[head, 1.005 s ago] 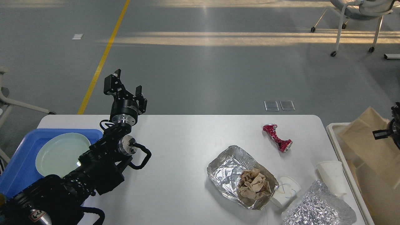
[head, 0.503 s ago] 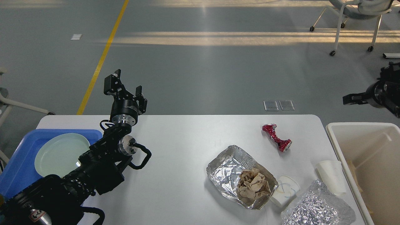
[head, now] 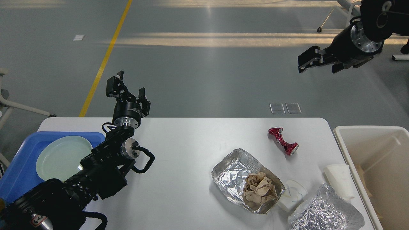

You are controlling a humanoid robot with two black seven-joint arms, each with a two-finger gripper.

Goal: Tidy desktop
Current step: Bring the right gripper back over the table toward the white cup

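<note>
The white desktop point(head: 188, 150) carries a crushed red can point(head: 283, 141), a foil tray point(head: 230, 174) holding a crumpled brown paper ball point(head: 259, 189), a white paper cup point(head: 340, 180) on its side, a squashed white cup point(head: 293, 195) and a crumpled foil sheet point(head: 326, 214). My left gripper point(head: 127, 87) is open and empty, raised above the table's far left edge. My right gripper point(head: 319, 65) is open and empty, high in the air beyond the table's far right corner, well above the can.
A blue tray point(head: 17, 169) with a pale green plate point(head: 62, 156) sits at the left edge, partly under my left arm. An off-white bin point(head: 351, 131) stands off the right edge with brown paper point(head: 361, 172) low inside. A chair stands far right on the floor.
My right gripper rose from above the bin and swung up and to the left. The large brown paper it was over now lies low in the bin. The left arm has not moved.
</note>
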